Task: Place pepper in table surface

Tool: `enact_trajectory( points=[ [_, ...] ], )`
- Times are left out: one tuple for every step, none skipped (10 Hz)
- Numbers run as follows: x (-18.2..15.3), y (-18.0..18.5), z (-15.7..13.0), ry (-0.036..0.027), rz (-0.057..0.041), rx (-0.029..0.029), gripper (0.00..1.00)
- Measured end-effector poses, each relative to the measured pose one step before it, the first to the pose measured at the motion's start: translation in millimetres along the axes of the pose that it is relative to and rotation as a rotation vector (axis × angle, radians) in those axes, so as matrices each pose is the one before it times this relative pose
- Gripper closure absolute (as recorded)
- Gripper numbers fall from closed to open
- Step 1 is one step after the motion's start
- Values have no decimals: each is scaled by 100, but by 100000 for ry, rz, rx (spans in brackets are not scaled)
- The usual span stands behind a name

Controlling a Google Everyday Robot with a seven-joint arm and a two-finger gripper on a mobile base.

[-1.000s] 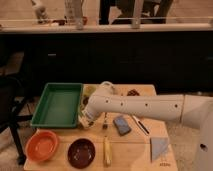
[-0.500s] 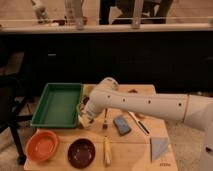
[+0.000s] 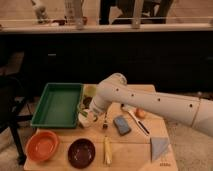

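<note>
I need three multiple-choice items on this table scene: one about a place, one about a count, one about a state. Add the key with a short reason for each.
1. Where is the claw? A. low by the right rim of the green tray B. raised high above everything C. out of the picture
2. How many bowls stand on the table surface? A. one B. two C. four
3. The claw is: A. wide open B. shut C. half open
Key: 1 A, it hangs by that rim; 2 B, an orange bowl and a dark brown bowl; 3 B, its fingers meet.
</note>
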Motion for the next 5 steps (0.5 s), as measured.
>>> enact_trajectory(
  points=[
    [691, 125, -713, -357, -1535, -180, 100],
    [772, 68, -780, -300, -1144, -9, 100],
    [644, 47, -584, -160, -641, 63, 100],
    [804, 104, -685, -124, -981, -41, 100],
    [1074, -37, -626, 78, -171, 30, 100]
  ],
)
